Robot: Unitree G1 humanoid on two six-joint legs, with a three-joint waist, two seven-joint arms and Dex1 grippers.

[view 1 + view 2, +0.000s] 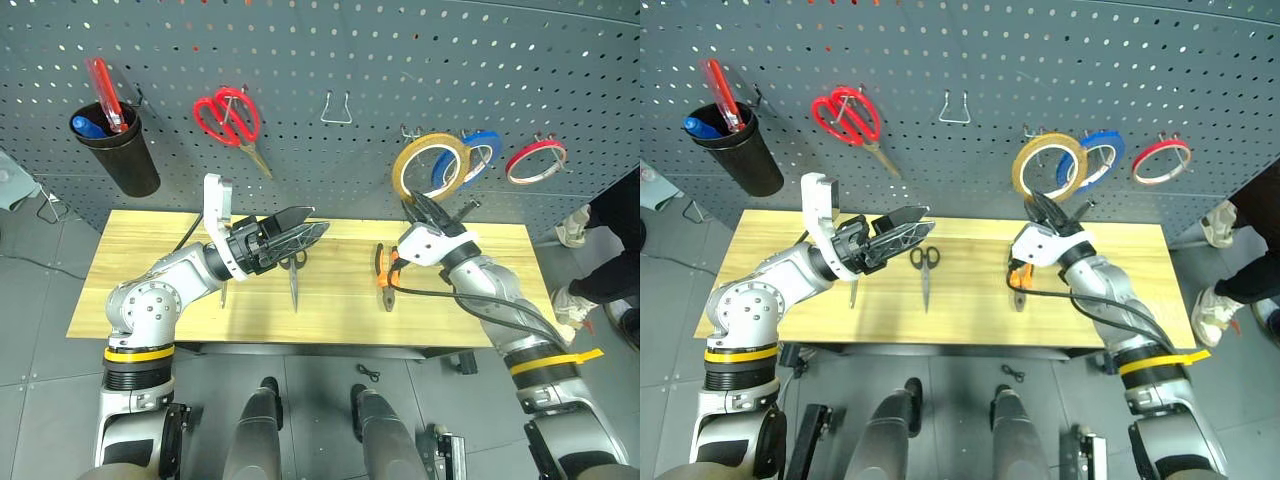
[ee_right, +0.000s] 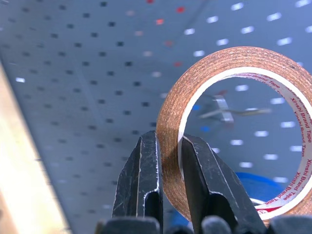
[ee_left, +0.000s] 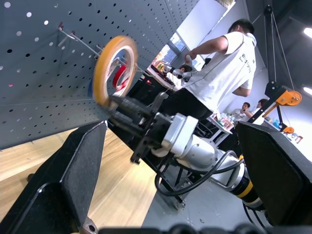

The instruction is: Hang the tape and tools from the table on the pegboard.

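The tan-yellow tape point(image 1: 403, 170) is lifted off the table, close in front of the pegboard point(image 1: 330, 60), with my right gripper point(image 1: 422, 206) shut on the ring's lower rim. The right wrist view shows both black fingers point(image 2: 141, 170) pinching the tape point(image 2: 195, 78). My left gripper point(image 1: 316, 224) hovers open above the table point(image 1: 330, 320), holding nothing. Just under it lie the small black-handled scissors point(image 1: 293, 272). The screwdriver point(image 1: 222, 296) is partly hidden by my left arm. Orange-and-black pliers point(image 1: 384, 282) lie on the table below my right gripper.
On the pegboard hang red-handled scissors point(image 1: 228, 118), a black cup point(image 1: 125, 160) of tools, a bare wire hook point(image 1: 335, 108), a blue tape ring point(image 1: 482, 148) and a red tape ring point(image 1: 535, 160). A person point(image 1: 610, 250) stands by the table's right end.
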